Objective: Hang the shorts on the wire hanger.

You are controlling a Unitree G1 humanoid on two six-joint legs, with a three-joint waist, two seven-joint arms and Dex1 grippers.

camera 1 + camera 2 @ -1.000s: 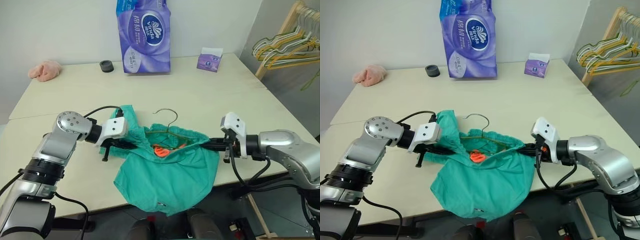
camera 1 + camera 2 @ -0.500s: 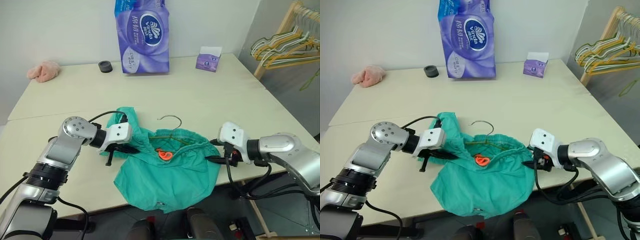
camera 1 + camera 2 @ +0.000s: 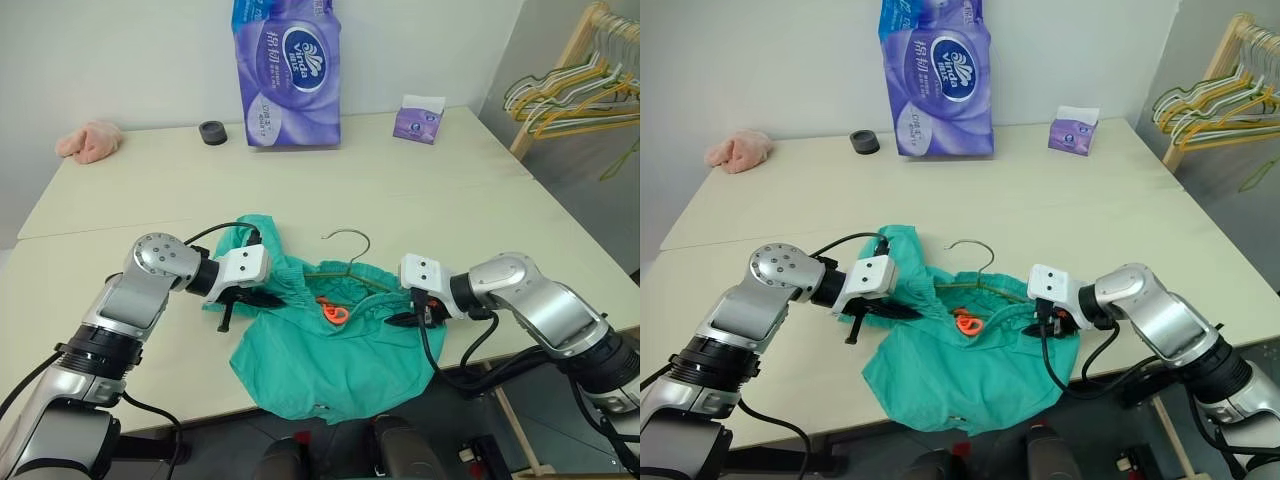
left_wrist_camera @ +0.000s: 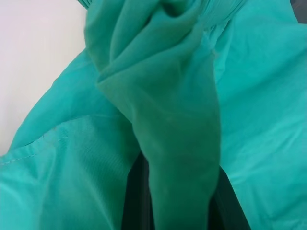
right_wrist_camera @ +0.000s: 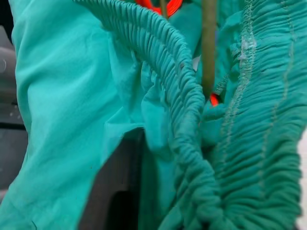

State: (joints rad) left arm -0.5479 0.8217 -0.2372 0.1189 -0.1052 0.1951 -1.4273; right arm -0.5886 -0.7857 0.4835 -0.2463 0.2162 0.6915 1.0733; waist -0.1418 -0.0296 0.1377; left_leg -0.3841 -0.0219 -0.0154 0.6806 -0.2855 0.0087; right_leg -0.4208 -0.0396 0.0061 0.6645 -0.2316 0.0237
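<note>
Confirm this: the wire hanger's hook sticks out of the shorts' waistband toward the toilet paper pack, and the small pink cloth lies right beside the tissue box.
Wrong on one point. The small pink cloth lies at the table's far left corner, far from the tissue box on the right. The left eye view shows it. The wire hanger's hook does stick out of the shorts' waistband toward the toilet paper pack.

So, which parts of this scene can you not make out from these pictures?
- Wire hanger: the head views show its hook and upper wire; the shorts cover the lower bar.
- Right gripper: the waistband hides one of its fingertips in the head views, but it is partly open.
- Left gripper: shut on the shorts; in the left wrist view, fabric covers most of its fingers.
- Shorts: the lower part hangs past the table edge.
</note>
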